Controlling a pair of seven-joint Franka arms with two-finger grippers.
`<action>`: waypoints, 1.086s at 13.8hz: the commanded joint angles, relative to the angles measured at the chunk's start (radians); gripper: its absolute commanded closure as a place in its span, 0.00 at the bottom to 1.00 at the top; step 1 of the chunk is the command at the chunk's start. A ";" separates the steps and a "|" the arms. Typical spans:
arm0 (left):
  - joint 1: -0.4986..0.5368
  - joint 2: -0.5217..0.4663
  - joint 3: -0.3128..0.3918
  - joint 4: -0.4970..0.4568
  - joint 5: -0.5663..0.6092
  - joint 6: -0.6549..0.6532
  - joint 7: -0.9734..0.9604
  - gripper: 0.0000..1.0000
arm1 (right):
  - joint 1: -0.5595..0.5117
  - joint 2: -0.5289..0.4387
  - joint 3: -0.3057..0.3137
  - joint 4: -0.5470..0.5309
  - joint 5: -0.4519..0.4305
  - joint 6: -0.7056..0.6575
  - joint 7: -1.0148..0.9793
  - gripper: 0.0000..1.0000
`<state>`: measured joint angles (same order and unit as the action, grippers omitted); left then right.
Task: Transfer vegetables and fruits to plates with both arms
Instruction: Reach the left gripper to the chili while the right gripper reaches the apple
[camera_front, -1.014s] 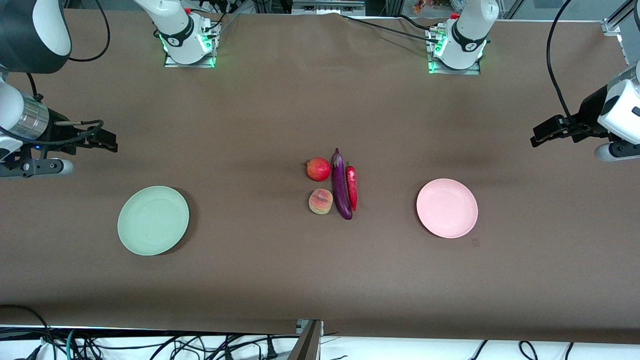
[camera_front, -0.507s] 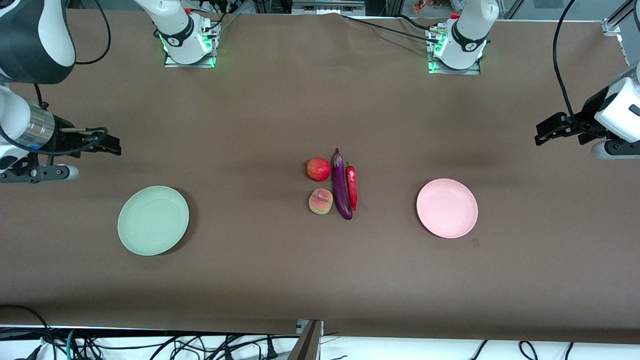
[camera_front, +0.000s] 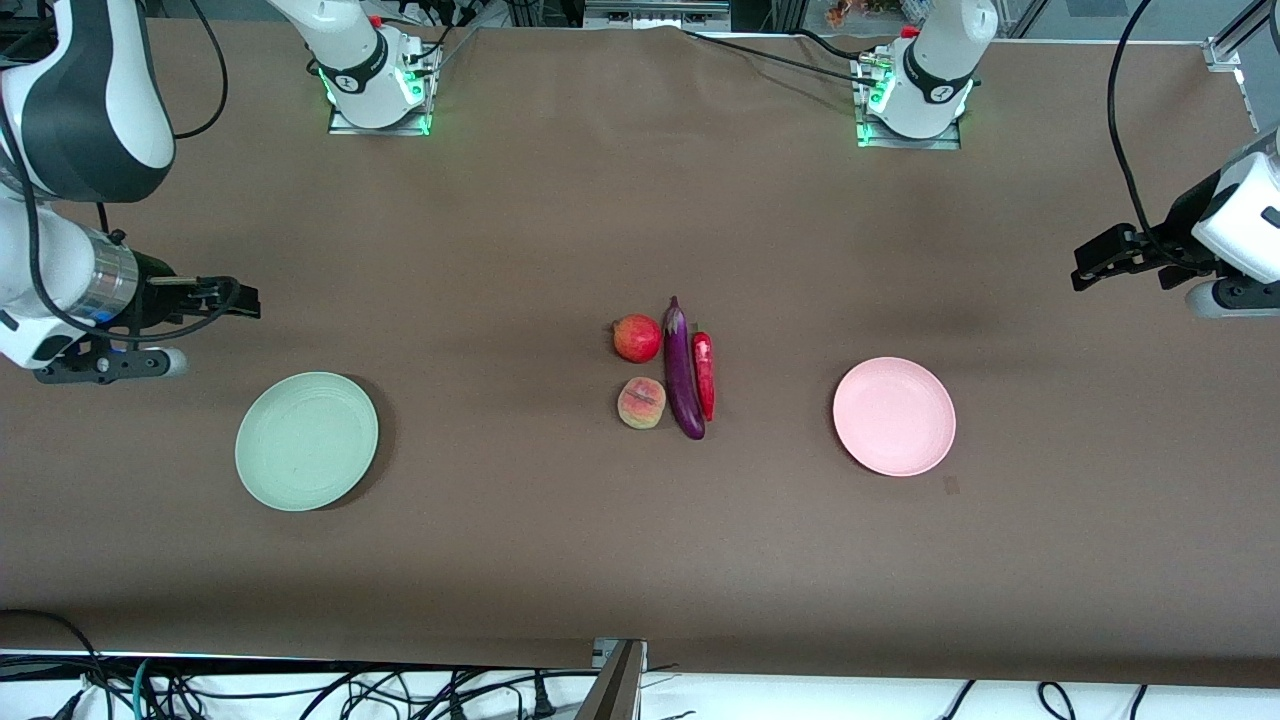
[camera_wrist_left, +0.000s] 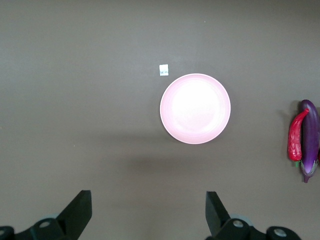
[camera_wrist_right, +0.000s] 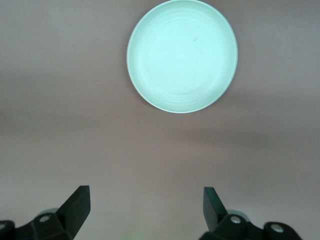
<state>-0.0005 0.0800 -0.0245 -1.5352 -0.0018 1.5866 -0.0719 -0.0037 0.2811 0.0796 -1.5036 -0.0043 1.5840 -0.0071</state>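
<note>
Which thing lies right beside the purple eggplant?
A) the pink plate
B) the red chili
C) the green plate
B: the chili lies alongside the eggplant in the middle of the table, while both plates sit well apart from it.

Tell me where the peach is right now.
In the front view the peach lies mid-table, nearer the camera than the red apple and beside the purple eggplant, on its green-plate side.

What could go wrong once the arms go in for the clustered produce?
The eggplant lies pressed between the chili and the peach, so open fingers may nudge a neighbour. The apple could roll. Both the left gripper and right gripper converging there might collide.
</note>
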 joint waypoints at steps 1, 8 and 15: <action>-0.004 -0.009 -0.023 0.017 0.011 -0.005 0.024 0.00 | 0.028 0.027 0.002 0.003 0.059 0.031 0.067 0.00; -0.004 -0.008 -0.025 0.020 -0.106 -0.013 0.018 0.00 | 0.276 0.124 0.002 0.006 0.099 0.192 0.409 0.00; -0.047 0.046 -0.046 0.020 -0.106 -0.060 0.024 0.00 | 0.505 0.234 0.000 0.010 0.126 0.424 0.706 0.00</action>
<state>-0.0396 0.1035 -0.0733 -1.5295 -0.0917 1.5430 -0.0698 0.4732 0.4882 0.0911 -1.5044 0.1078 1.9613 0.6400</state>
